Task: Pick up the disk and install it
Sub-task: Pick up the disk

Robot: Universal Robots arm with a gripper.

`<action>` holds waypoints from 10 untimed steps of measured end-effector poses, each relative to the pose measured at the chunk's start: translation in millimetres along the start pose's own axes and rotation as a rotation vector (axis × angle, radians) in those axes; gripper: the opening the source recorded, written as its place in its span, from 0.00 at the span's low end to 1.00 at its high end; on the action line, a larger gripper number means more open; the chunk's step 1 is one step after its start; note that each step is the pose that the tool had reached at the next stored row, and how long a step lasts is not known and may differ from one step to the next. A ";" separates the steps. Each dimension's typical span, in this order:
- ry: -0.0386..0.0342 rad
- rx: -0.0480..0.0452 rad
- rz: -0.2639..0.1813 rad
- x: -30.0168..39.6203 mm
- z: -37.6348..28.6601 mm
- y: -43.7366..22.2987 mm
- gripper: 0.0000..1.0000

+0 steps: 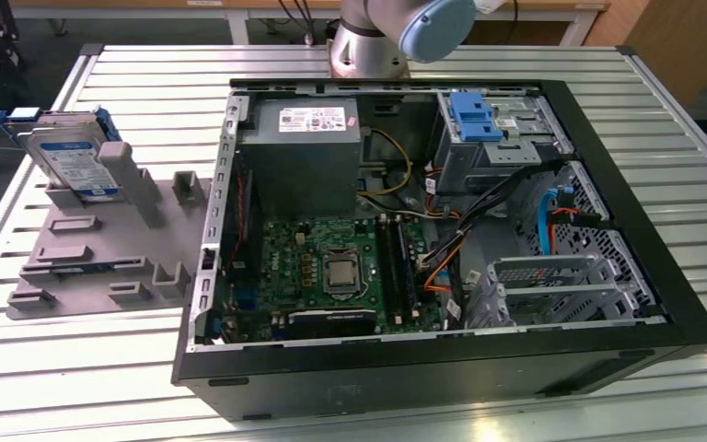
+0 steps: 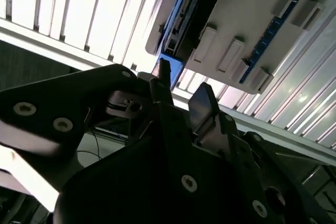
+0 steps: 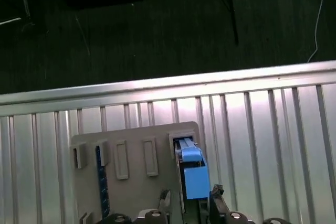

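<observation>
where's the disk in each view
Exterior view: the disk stands in the grey fixture, at the exterior view's left.
First wrist view: disk edge-on, blue-framed, in the fixture's slot.
Second wrist view: disk edge-on, dark, against the fixture.
Shared landmark: the grey fixture.

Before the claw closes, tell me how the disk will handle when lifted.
Probably rigid and heavy for its size: the disk is a silver metal slab in a blue bracket. Standing on edge in the grey fixture, it could tip if nudged sideways.

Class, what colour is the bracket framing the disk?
The bracket is blue; first wrist view shows it best.
</observation>
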State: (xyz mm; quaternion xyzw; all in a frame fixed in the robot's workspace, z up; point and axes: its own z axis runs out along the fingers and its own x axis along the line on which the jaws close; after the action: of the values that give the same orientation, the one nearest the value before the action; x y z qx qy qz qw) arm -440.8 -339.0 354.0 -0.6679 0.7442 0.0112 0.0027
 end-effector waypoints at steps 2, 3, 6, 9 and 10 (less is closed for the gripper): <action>0.0004 -0.0008 -0.029 0.1 2.4 0.2 0.42; 0.0005 -0.0011 -0.032 0.4 3.9 2.2 0.42; 0.0002 0.0005 -0.032 1.1 9.7 7.8 0.42; 0.0004 0.0002 -0.039 1.2 14.2 7.9 0.43; 0.0005 0.0000 -0.049 1.1 15.0 7.9 0.43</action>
State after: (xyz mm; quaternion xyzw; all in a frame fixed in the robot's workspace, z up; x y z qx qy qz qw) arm -449.0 -338.9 339.0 -0.6859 0.7276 0.0110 0.0028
